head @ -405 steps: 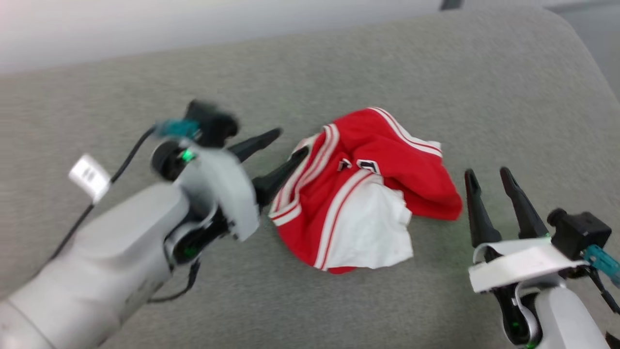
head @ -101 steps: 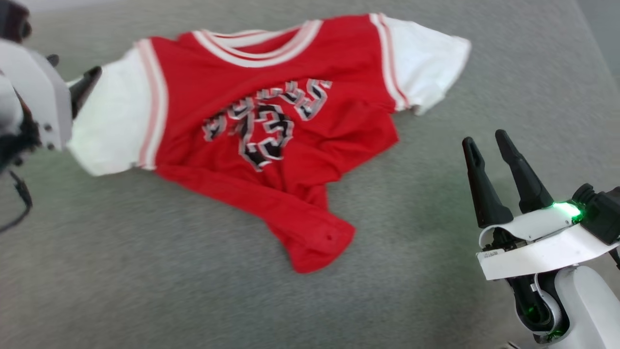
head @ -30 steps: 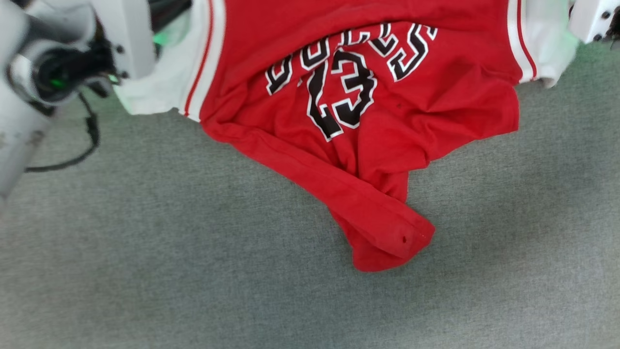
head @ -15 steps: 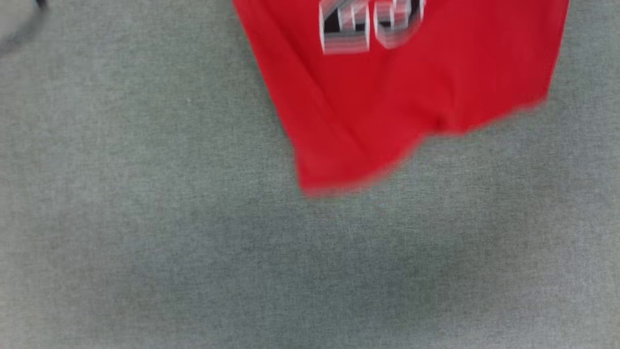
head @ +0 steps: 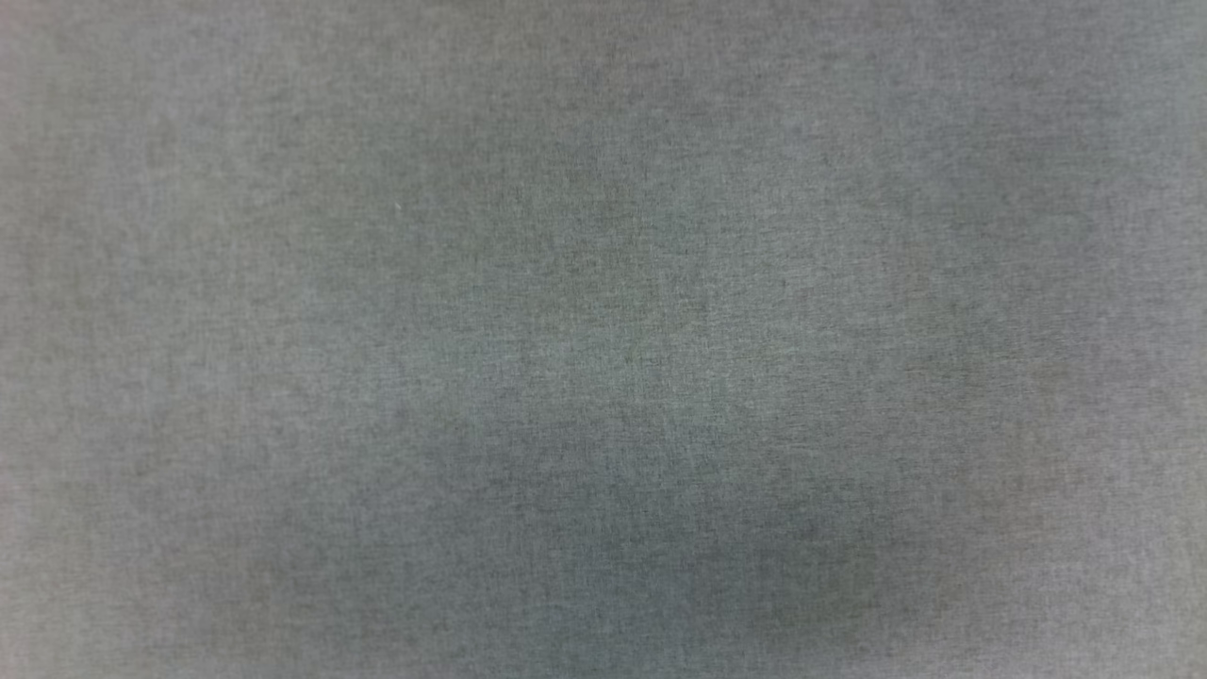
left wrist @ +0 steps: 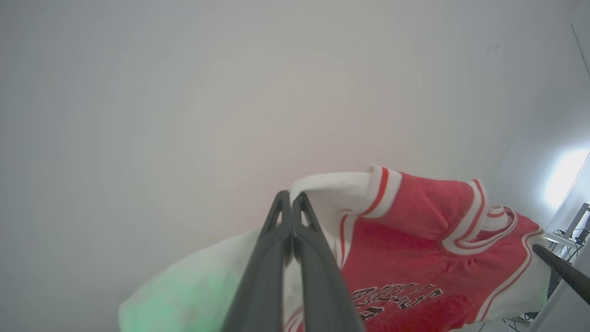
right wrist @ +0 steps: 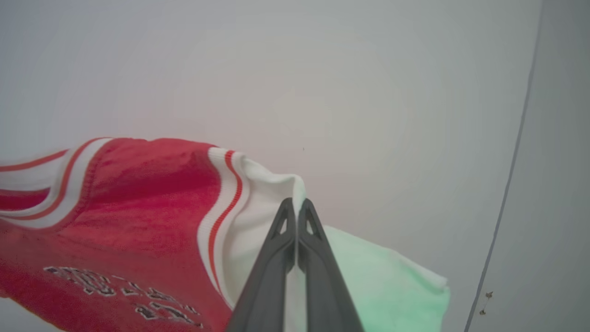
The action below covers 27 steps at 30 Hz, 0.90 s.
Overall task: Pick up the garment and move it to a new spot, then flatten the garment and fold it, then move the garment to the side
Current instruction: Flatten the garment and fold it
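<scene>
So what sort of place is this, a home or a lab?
Likely an indoor lab or test room, not certain: a grey upholstered surface, a bare white wall, and an equipment stand with cables at the left wrist view's edge.

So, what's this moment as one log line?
left tool: shut on garment | right tool: shut on garment | garment: spread between them

Head view: looks down, close and square, onto grey fabric. Left wrist view: looks along the closed jaws of the left gripper toward a pale wall, with the shirt very near. Right wrist view: looks likewise along the right gripper toward the pale wall. The two wrist views share the shirt, each seeing it from an opposite sleeve.
</scene>
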{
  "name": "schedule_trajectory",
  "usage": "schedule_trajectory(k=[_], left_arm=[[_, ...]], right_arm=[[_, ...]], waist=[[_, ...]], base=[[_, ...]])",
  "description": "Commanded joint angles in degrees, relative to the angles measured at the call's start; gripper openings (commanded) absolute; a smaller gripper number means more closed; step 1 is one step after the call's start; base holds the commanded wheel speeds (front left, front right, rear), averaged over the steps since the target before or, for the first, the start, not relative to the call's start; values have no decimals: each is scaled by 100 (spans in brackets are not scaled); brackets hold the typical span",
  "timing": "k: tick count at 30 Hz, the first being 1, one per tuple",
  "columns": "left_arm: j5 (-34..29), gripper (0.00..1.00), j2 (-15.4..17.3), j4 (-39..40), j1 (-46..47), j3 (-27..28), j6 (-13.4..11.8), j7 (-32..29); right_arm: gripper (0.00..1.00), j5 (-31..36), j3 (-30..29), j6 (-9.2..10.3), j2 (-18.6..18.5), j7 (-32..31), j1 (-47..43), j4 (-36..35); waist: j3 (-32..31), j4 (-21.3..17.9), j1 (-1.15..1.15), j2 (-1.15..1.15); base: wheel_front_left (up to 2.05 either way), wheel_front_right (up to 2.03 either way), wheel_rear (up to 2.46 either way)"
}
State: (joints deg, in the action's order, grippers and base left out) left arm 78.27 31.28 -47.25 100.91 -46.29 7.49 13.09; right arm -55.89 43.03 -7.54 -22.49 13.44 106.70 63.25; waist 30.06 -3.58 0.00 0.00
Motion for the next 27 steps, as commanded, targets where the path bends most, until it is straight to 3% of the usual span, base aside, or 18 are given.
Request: schedule_trajectory(k=[1,5,6,9,16,21,27], left_arm=[[217,0,211,255,-436,-4,-2,-38],[767,0,789,1357,-1640,-73,-2,-186],[767,0,789,1357,-1640,-73,-2,-186],[1126,0,1319,2338,-2571,-118,-2,-265],[1410,0,2207,4169,-4488,-347,-2,-87],[1388,0,2511,5155,-5646,-644,-2,39],[1270,0,2813,5525,-6569,-1101,-1,30]], right_arm=[[0,-8,173,10,-63,-126,-348,-96],[0,-263,529,10,-345,-335,-1184,-722],[0,-263,529,10,-345,-335,-1184,-722],[0,-396,833,10,-684,-393,-1862,-1339],[0,-1037,1184,10,-1656,-616,-3605,-2869],[0,-1248,1309,10,-2392,-735,-4800,-3878],[0,-1616,1304,10,-3169,-1015,-6238,-4884]], waist=[[-91,-19,0,0],[-226,-31,0,0],[-226,-31,0,0],[-315,-32,0,0],[-651,22,0,0],[-962,106,0,0],[-1261,182,0,0]], base=[[0,0,0],[0,0,0],[0,0,0],[0,0,0],[0,0,0],[0,0,0],[0,0,0]])
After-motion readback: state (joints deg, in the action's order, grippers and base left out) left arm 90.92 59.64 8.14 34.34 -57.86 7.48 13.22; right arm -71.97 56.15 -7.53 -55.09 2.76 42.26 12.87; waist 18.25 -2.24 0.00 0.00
